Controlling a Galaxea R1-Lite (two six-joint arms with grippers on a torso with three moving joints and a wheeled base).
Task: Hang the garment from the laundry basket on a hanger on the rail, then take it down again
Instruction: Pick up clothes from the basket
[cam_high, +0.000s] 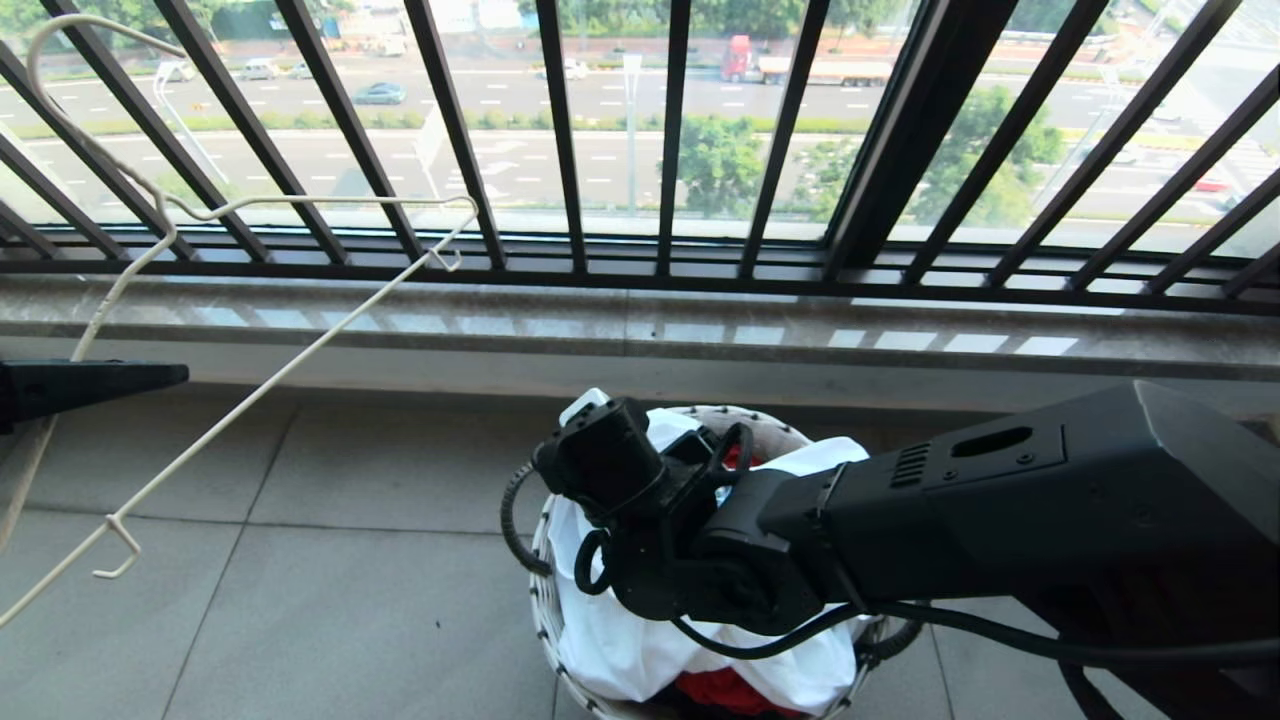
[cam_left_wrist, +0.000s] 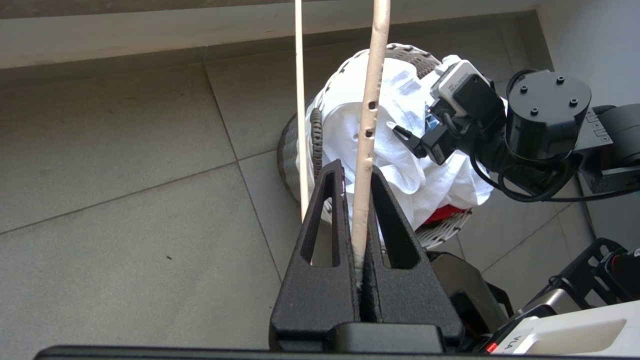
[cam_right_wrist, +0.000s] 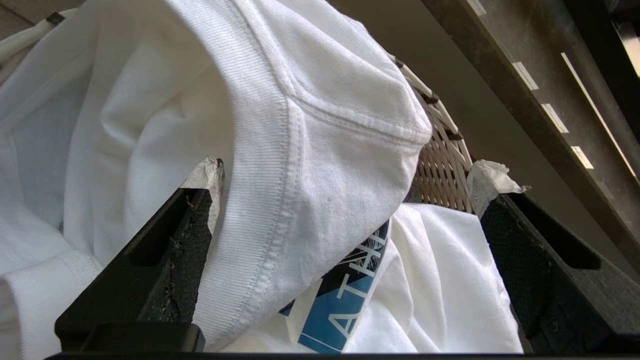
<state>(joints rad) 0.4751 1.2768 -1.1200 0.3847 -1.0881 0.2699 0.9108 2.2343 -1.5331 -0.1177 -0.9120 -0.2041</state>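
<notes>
The white T-shirt garment (cam_high: 620, 650) (cam_left_wrist: 400, 150) lies heaped in the small round white woven laundry basket (cam_high: 545, 600) (cam_left_wrist: 290, 155) on the floor. My right gripper (cam_right_wrist: 350, 172) hangs over the basket, open, with a ribbed fold of the garment (cam_right_wrist: 310, 150) between its spread fingers and the blue logo (cam_right_wrist: 340, 305) beneath. At the left, well apart from the basket, my left gripper (cam_high: 180, 373) (cam_left_wrist: 356, 167) is shut on the cream-white wire hanger (cam_high: 270, 387) (cam_left_wrist: 367, 150), holding it up in the air. The rail is out of view.
A red garment (cam_high: 730, 690) (cam_left_wrist: 442, 212) shows under the white one in the basket. The black barred window railing (cam_high: 670, 150) and a stone sill (cam_high: 640, 340) run behind the basket. Grey floor tiles (cam_high: 350, 560) spread to the left. My base (cam_left_wrist: 550, 325) stands close by.
</notes>
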